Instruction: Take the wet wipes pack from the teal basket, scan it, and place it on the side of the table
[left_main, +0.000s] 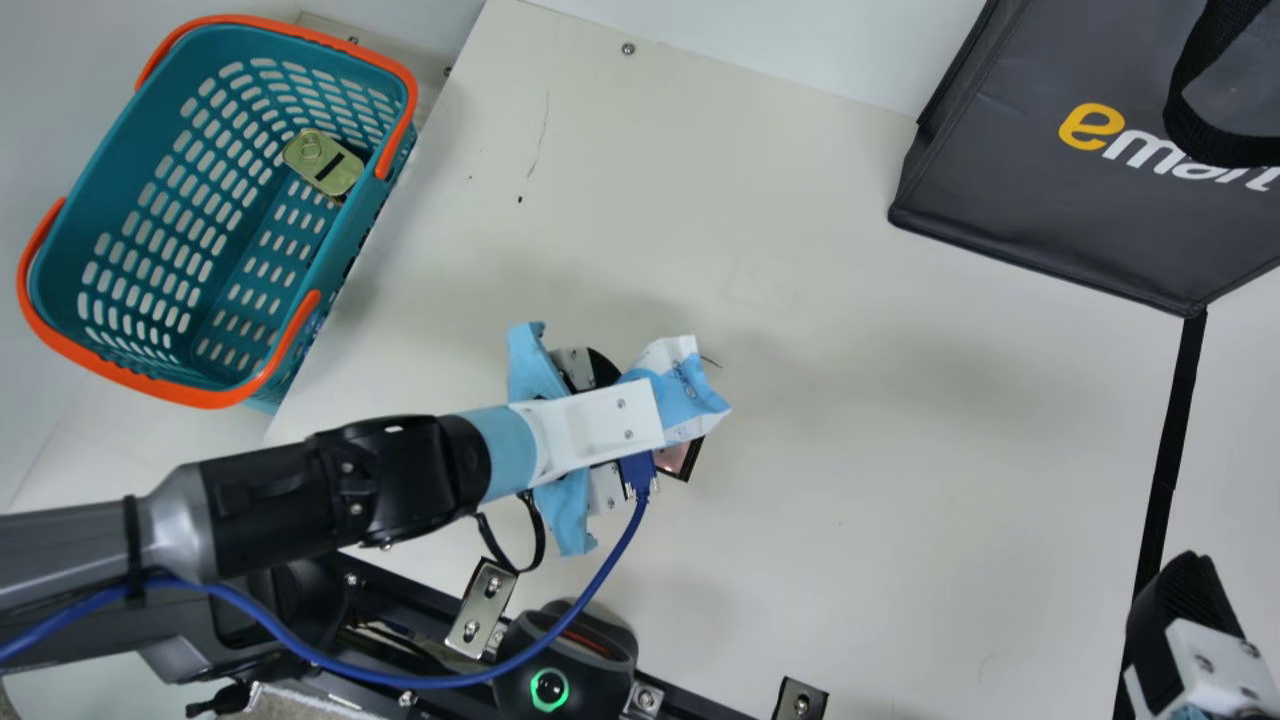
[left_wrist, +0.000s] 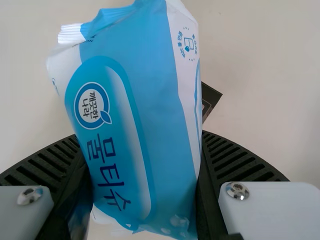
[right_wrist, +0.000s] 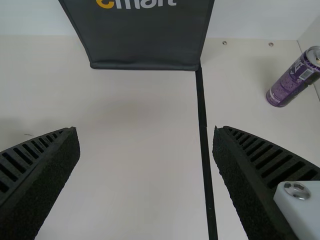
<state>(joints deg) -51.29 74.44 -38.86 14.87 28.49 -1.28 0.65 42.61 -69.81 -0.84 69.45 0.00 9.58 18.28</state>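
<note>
Presumably scanning is in hand: the left tool grips the wet wipes pack above the surface, towards its near left corner. Next calls for presenting it to the scanner at the near edge. The right tool stands wide.

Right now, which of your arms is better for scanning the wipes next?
My left, I'd say: my left gripper holds the wipes pack, and the scanner with the green ring sits close to that arm. My right gripper is open and holds nothing.
</note>
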